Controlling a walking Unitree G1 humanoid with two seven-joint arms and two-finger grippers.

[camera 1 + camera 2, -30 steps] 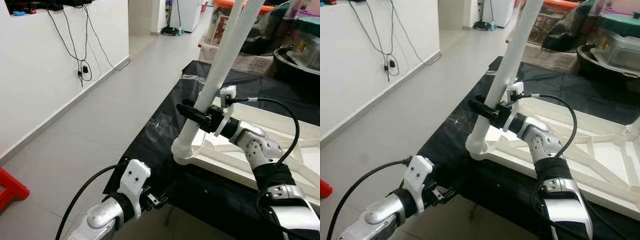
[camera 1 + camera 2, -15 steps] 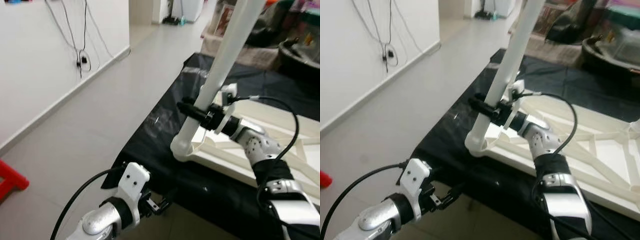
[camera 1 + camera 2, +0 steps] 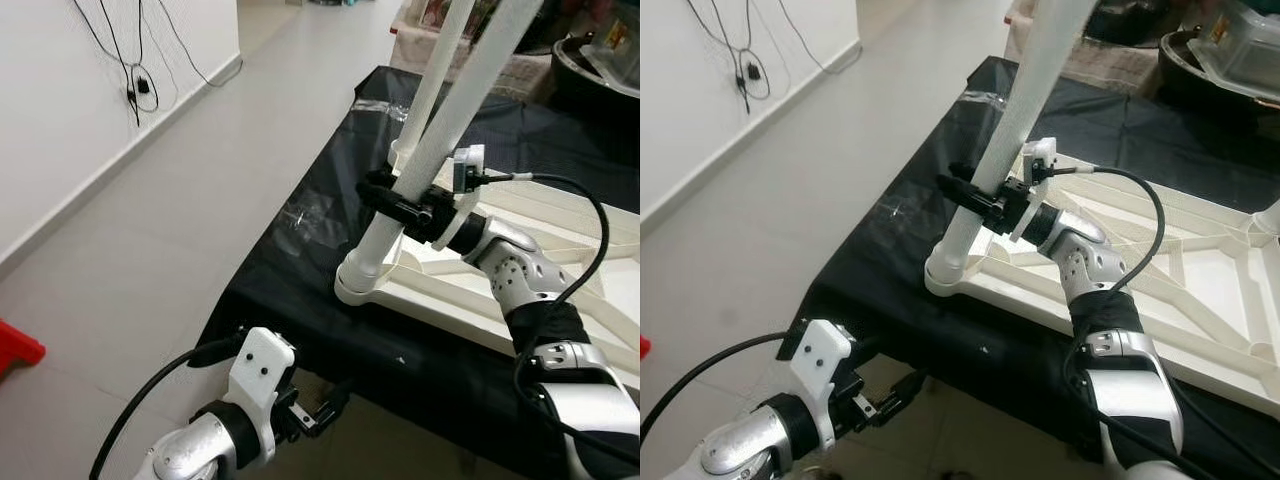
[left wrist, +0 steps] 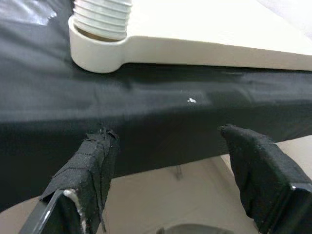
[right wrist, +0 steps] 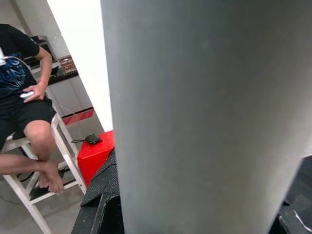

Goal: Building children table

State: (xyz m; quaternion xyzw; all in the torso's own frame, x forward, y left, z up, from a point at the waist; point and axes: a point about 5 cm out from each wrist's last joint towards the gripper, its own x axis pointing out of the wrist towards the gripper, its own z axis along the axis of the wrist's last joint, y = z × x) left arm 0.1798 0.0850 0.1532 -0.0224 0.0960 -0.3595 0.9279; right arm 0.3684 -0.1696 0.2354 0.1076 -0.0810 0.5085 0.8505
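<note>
A white table top (image 3: 1200,290) lies upside down on a black-covered surface. A long white table leg (image 3: 455,105) stands tilted in its near corner socket (image 3: 358,285). My right gripper (image 3: 390,197) is shut on this leg a little above the socket. The leg (image 5: 204,112) looms close in the right wrist view. My left gripper (image 3: 318,412) hangs low in front of the surface's near edge, open and holding nothing. Its fingers (image 4: 92,165) face the black edge below the socket (image 4: 97,53), where the leg's threaded end (image 4: 102,19) enters.
A second white leg (image 3: 432,75) rises behind the first. The black cover (image 3: 300,230) drapes over the edge. Grey floor and a white wall with cables (image 3: 130,60) lie to the left, a red object (image 3: 15,350) on the floor. A person sits on a white stool (image 5: 24,97).
The head camera has tilted down and moved nearer. My right gripper keeps its hold on the leg. My left gripper stays low by the edge.
</note>
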